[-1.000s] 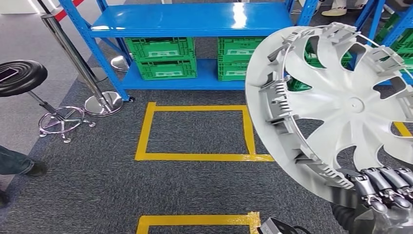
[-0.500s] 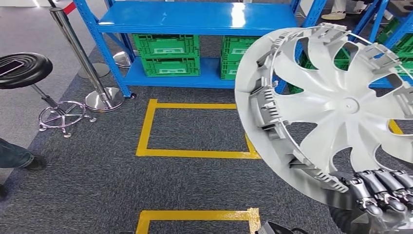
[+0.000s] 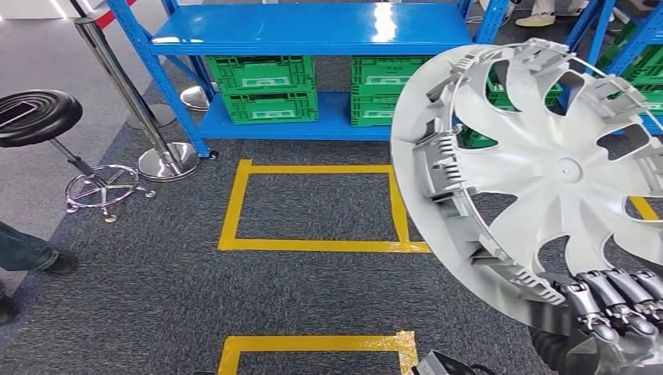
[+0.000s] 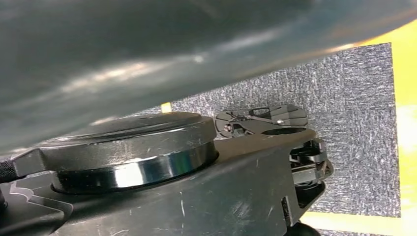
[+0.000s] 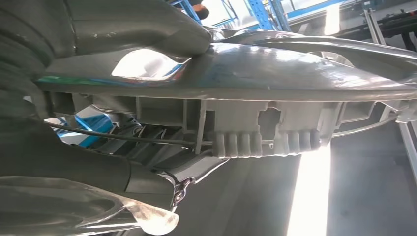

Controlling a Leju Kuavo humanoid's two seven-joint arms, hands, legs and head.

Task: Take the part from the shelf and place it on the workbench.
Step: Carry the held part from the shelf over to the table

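Item: large silver-grey plastic wheel cover, round, with curved vane-shaped spokes, a small central hub and ribbed clips along the rim. It is sitting at the right of the head view, tilted nearly upright with its inner side facing the camera, well above the carpet.

Handling, as a judgement: it is looking light for its size, a thin moulded shell, fairly stiff but likely to flex at the spokes. The smooth faces are probably slippery, and the rim clips look easy to snap. The rim is the sensible place to hold, between clips, not on a vane.

Holder: the right robot hand is gripping the lower rim at the near right, its dark fingers curling over the edge. In the right wrist view the thick grey thumb is pressing on the cover's outer face, with the clipped rim just beyond it. A single-point hold on a wide disc is likely to let it swing.

Left robot hand: whether it is spread or closed cannot be told.

Surroundings: grey carpet floor marked with yellow tape rectangles; a blue steel shelf at the far side carrying green plastic crates; a chrome barrier post and a black round stool at the left.
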